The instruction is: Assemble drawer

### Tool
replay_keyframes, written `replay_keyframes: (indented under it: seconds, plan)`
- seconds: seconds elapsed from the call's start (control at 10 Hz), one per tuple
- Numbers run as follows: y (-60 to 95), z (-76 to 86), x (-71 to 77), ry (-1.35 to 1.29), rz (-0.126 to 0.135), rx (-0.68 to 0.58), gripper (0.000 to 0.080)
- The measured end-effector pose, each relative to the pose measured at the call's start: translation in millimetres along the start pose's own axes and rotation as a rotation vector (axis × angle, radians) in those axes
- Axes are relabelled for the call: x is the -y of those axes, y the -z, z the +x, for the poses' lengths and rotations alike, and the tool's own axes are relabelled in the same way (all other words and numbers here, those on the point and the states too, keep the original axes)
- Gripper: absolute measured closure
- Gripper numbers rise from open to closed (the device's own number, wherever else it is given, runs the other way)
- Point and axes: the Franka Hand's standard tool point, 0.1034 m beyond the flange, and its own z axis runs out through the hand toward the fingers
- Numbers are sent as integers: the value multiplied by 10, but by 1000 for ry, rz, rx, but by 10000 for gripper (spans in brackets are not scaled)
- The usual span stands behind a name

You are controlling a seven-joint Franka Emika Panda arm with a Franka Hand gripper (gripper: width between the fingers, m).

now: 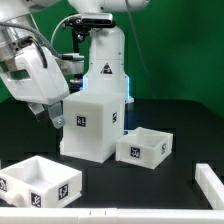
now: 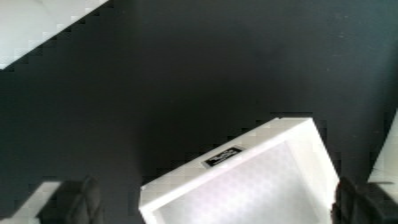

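Beside the casing (image 1: 93, 125) — one tray (image 1: 143, 150)

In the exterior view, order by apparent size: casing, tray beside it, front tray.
Largest: casing. Then front tray, then tray beside the casing; the front tray is nearer the camera, so those two are unsure.

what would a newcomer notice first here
A white cube-shaped plastic casing with square tags stands in the middle of the black table. In the exterior view the arm's gripper hangs open at its left, an open-top white tray lies at its right, a second tray front-left.
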Motion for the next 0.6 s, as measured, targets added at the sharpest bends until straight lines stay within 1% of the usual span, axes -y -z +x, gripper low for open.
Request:
replay_keyframes:
  seconds: [0.1,0.2,0.3,0.4,0.5,0.6]
  plan:
    - [-24,-40,-130,-8,2,47,150]
    - [-21,-74,-317,-39,-1,104,150]
    - [-19,-122,-449,-70,-5,152,150]
    - [-18,-195,-535,-96,-10,224,150]
    - [18,-150,-525,-98,-5,224,150]
    - [-1,-162,-537,-95,-10,243,150]
